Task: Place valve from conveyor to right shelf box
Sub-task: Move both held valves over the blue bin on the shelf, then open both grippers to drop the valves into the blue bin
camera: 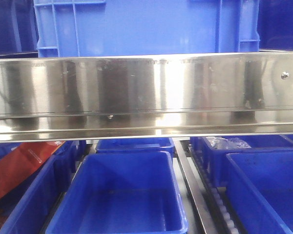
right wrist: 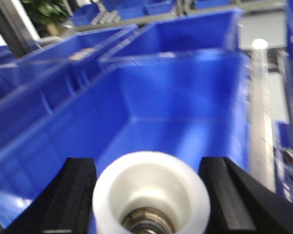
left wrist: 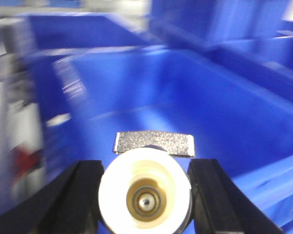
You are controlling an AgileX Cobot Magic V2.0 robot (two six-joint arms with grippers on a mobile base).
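Observation:
In the left wrist view my left gripper (left wrist: 146, 165) is shut on a white valve (left wrist: 144, 195) with a grey speckled handle (left wrist: 154, 144) on top. It hangs over an open blue box (left wrist: 200, 102). My right gripper (right wrist: 149, 163) is shut on another white valve (right wrist: 151, 187), whose open end faces the camera and shows a brass nut inside. That valve hangs above a deep blue shelf box (right wrist: 185, 97) with a bare floor. Neither gripper shows in the front view. The conveyor is out of view.
A polished steel shelf beam (camera: 146, 92) crosses the front view with a blue crate (camera: 146, 24) on top. Below stand blue boxes (camera: 122, 195) (camera: 268, 190) split by a roller rail (camera: 205, 195). A red bag (camera: 19, 165) lies left. A steel rail (right wrist: 261, 107) runs along the box's right side.

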